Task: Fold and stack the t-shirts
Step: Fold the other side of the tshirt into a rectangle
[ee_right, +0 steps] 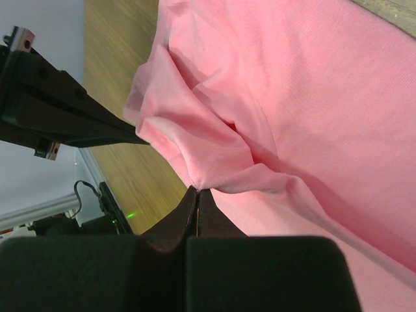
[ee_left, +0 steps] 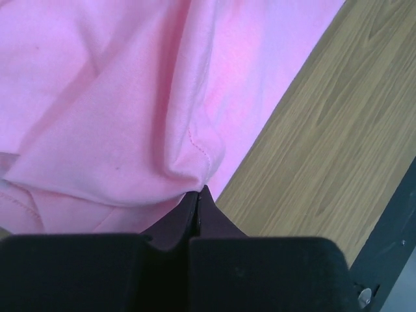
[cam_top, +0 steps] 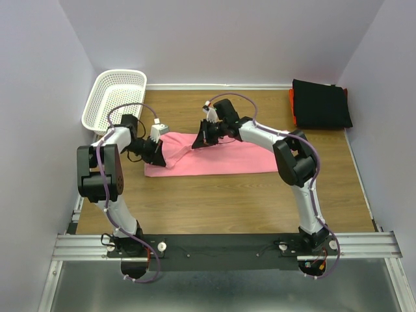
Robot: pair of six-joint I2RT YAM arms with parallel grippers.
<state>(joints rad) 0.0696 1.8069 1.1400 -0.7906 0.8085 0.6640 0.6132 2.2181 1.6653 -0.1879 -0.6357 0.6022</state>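
Note:
A pink t-shirt (cam_top: 221,156) lies spread on the wooden table, its left end lifted into a fold. My left gripper (cam_top: 161,155) is shut on the shirt's near left edge; the left wrist view shows the closed tips (ee_left: 199,192) pinching a stitched hem of the pink shirt (ee_left: 130,97). My right gripper (cam_top: 198,142) is shut on a fold left of the shirt's middle; the right wrist view shows its tips (ee_right: 197,191) pinching bunched pink cloth (ee_right: 273,97), with the left gripper's fingers (ee_right: 71,117) close by. A folded black shirt (cam_top: 320,104) lies at the back right.
A white plastic basket (cam_top: 116,97) stands at the back left corner. White walls close the table on the left, back and right. The metal rail (cam_top: 227,247) with both arm bases runs along the near edge.

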